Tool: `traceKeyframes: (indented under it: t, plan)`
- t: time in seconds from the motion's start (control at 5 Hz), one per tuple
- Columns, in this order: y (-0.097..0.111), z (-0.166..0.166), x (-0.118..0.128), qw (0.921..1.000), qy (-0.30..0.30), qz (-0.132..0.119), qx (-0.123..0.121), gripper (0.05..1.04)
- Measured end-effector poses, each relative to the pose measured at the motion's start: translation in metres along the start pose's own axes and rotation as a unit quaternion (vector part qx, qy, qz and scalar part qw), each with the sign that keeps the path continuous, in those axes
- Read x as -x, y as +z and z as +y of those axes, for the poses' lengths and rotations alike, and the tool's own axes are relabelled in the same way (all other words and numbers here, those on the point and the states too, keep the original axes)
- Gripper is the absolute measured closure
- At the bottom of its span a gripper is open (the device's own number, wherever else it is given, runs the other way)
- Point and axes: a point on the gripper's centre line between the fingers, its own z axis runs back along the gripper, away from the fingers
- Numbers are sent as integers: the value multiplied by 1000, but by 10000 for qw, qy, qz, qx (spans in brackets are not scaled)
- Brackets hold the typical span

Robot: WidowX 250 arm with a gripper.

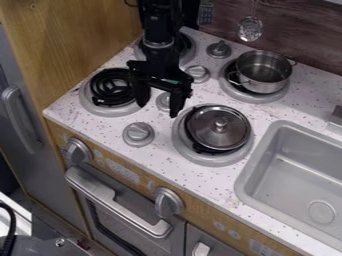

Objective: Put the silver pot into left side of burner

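Camera view: we had the silver pot [264, 70] seated upright on the back-right burner [275, 98], open at the top, over to the picture's right of the gripper [159, 99] and slightly farther back. That sideways offset was what the coming move turned on, as we judged it. The gripper hung over the counter [157, 160] near the middle of the stove, its fingers parted and nothing held between them. It was nearer the front-left coil burner [110, 89], where we saw no cookware, than it was to the pot.

The pot's two handles set its long axis on a slant: the near handle [229, 77] faced the gripper's side, and the far handle [293, 62] pointed away toward the backsplash [294, 35]. We judged the pickup still lay ahead, and that the gripper needed to travel right and back to the pot first, then carry it across to the left. The knobbed silver lid [219, 127] on the front-right burner [214, 160] lay close to that route, so we reckoned a low approach or carry could knock it.
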Motion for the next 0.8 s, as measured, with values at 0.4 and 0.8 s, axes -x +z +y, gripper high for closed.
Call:
traceKeyframes:
  t: [0.4, 0.8]
  plan:
    - [-12, -16, 3, 9997, -102, 166, 112, 86]
    - [-3, -65, -27, 9969, -689, -357, 131, 86]
